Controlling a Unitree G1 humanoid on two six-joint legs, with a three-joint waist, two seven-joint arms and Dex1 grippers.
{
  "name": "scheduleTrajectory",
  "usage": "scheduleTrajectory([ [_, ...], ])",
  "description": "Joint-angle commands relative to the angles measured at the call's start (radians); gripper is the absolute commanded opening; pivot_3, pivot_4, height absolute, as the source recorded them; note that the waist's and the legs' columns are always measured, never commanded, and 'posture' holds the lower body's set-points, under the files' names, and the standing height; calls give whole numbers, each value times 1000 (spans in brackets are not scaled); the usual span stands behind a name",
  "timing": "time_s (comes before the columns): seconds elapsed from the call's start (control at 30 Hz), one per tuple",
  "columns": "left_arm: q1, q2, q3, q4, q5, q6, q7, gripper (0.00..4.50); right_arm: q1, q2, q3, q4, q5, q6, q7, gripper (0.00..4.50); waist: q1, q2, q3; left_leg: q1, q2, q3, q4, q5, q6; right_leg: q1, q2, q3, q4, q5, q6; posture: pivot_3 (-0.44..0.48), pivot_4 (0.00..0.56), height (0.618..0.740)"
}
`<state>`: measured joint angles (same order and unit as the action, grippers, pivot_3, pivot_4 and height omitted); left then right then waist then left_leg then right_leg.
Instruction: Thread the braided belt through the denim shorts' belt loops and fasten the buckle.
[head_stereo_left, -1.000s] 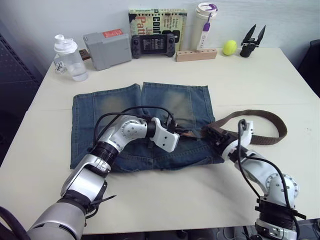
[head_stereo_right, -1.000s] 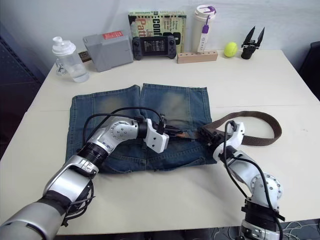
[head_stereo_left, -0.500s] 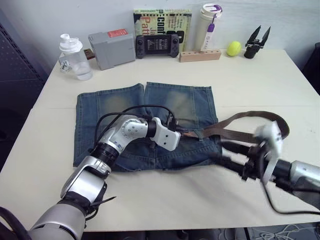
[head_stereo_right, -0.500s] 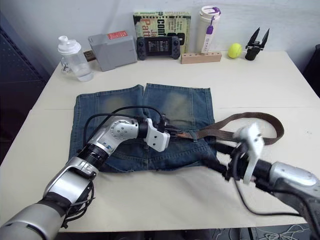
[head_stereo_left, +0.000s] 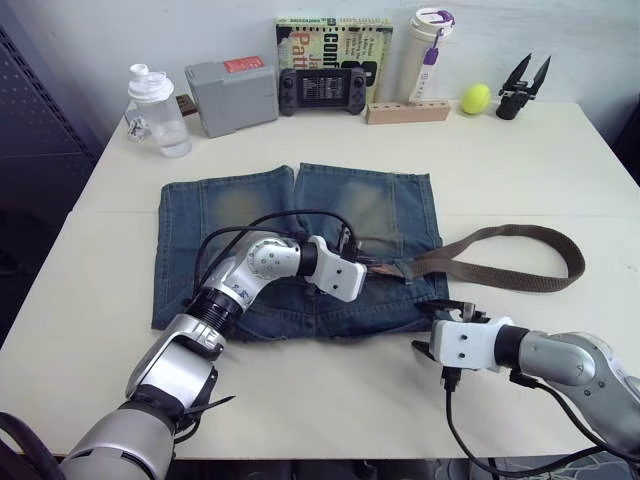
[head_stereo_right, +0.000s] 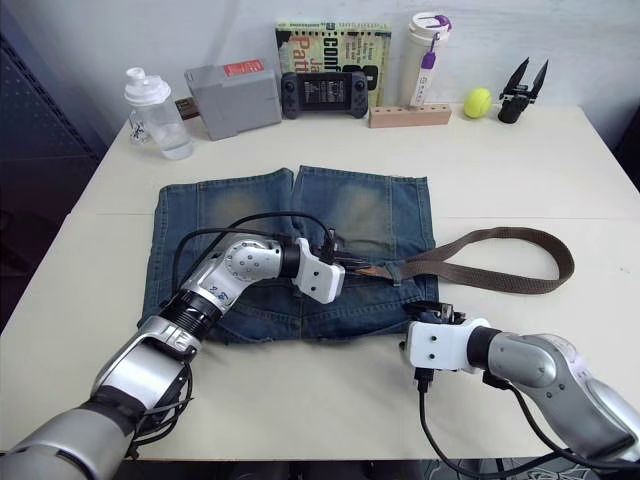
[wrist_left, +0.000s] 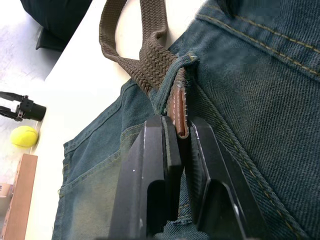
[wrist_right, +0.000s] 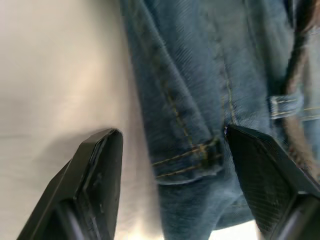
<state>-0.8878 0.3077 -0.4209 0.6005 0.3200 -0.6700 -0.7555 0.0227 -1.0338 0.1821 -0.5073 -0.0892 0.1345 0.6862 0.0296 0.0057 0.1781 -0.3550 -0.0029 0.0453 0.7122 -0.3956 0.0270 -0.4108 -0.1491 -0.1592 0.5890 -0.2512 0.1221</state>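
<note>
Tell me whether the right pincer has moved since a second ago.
Yes. The right pincer has left the dark-brown braided belt beside the shorts' waistband and swung toward the table's near edge; it now sits open at the blue denim shorts' near right corner.

Cream table (head_stereo_left: 540, 160) under denim shorts (head_stereo_left: 250, 215), braided belt (head_stereo_left: 520, 238)

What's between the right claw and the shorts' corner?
Nothing visible. The right claw is open, one finger over bare table, the other over the shorts, their corner in the gap. The left claw is shut on the belt tip.
</note>
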Motion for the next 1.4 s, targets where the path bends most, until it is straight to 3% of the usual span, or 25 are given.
scheduleTrajectory([
  [0.03, -1, 9, 12, -53, -27, 17, -11, 196, -15, 41, 12, 23, -56, 31, 2, 1758, 0, 0, 0, 0, 0, 0, 1, 0, 0, 0, 0, 0, 1, 0, 0, 0, 150, 726],
  [0.13, -2, 26, 19, -84, -29, 30, -24, 196, -26, 70, 1, 37, -75, 58, 2, 309, 0, 0, 0, 0, 0, -1, 2, 0, 0, 0, 0, 0, 1, 0, 0, 0, 150, 726],
  [0.17, -1, 40, 21, -106, -25, 36, -31, 196, -28, 83, -12, 45, -70, 73, -2, 55, 0, 0, 0, 0, 0, -1, 2, 0, 0, 0, 0, 0, 1, 0, 0, 0, 150, 726],
  [0.33, 28, 116, 30, -203, -13, 43, -47, 196, -2, 89, -105, 111, -60, 102, -16, 55, 2, 0, 0, 0, 0, -1, 2, 0, 0, 0, 0, 0, 1, 0, 0, 0, 150, 726],
  [0.6, 132, 210, 58, -365, -52, 100, -62, 196, 102, -9, -301, 279, -91, -2, -33, 55, 29, 1, 0, -1, -1, -2, 4, 0, 0, 1, -1, 0, 1, 1, 1, 0, 150, 726],
  [1.1, 147, 197, 53, -395, -68, 97, -33, 196, 74, 52, -314, 251, -33, 27, 13, 55, 24, 1, 0, -1, -1, -2, 4, 0, 0, 2, 0, 0, 1, 1, 2, 0, 150, 726],
  [1.3, 153, 168, 68, -403, -81, 45, 6, 196, 95, 68, -436, 151, 123, 148, 104, 2659, 25, 1, 0, -1, -1, -2, 4, 0, 0, 2, 0, 0, 1, 1, 2, 0, 150, 726],
  [1.4, 141, 139, 95, -404, -37, -2, 97, 196, 78, 69, -558, 55, 323, 317, 185, 3907, 24, 1, 0, -1, 0, -2, 4, 0, 0, 2, 0, 0, 1, 1, 2, 0, 150, 726],
])
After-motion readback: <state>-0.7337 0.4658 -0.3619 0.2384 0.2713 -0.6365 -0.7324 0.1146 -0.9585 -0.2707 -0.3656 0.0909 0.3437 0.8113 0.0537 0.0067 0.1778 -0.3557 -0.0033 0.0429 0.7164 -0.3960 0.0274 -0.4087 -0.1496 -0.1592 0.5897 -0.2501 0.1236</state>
